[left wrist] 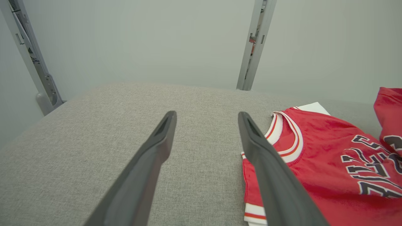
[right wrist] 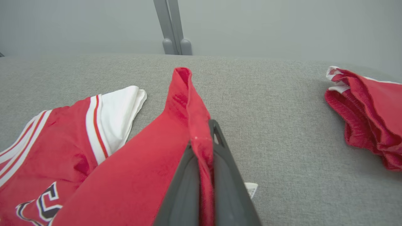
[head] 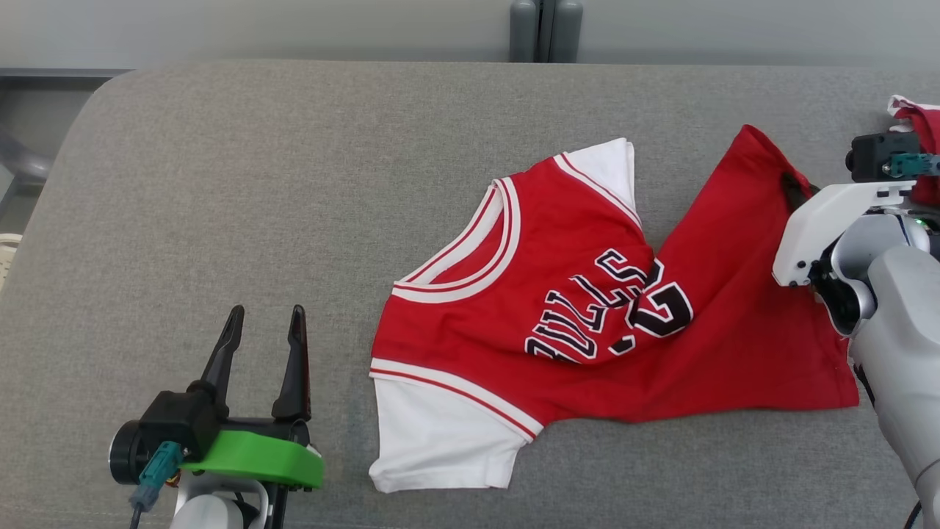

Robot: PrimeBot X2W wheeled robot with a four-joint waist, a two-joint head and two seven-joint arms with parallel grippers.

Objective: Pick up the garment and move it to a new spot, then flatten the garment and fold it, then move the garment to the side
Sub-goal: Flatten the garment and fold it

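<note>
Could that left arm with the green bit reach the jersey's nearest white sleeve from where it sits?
Probably yes. The left gripper is open beside the white sleeve of the jersey, with just bare grey cushion between them.

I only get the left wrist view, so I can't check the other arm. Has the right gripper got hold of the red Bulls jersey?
Observer: Yes, the right gripper has its fingers shut on a raised fold of the red Bulls jersey.
Operator: Which end?
Observer: The plain red hem end, opposite the collar.
Operator: Anything else near it?
Observer: A second red garment lies bunched on the grey cushion, apart from the jersey, on the robot's right.
</note>
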